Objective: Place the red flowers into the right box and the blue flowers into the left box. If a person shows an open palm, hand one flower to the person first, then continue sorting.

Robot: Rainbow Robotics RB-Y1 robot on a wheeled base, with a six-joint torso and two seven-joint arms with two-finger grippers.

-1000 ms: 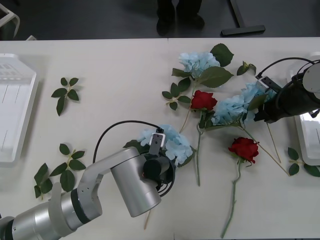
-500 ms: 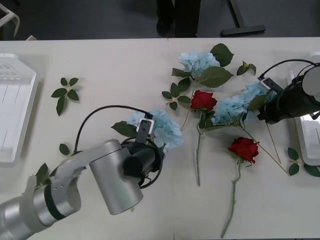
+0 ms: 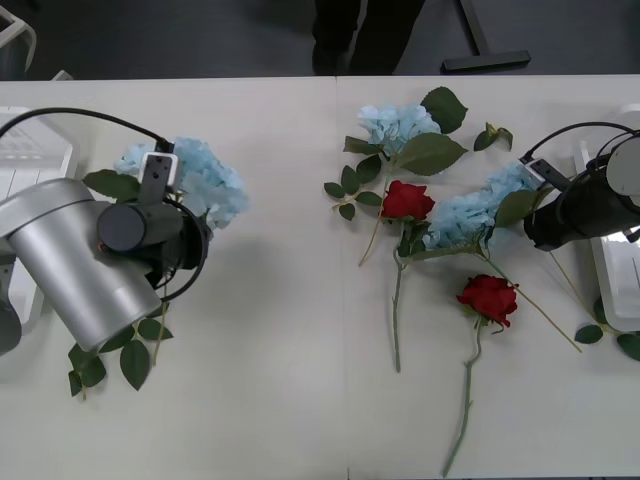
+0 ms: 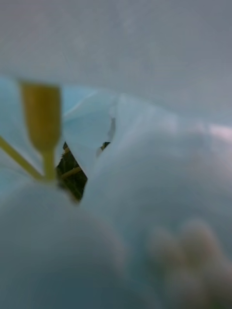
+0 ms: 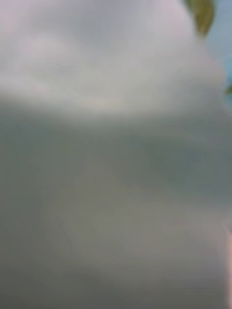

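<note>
Our left hand (image 3: 170, 235) sits near the left box (image 3: 35, 165); two roses (image 3: 407, 200) lie mid-counter (image 3: 290, 400); the right box (image 3: 610, 270) lies far right.

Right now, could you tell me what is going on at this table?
The robot is sorting flowers. Its left hand carries a blue flower near the left box. Its right hand is at another blue flower mid-table. Two red flowers and two more blue ones lie unsorted.
</note>
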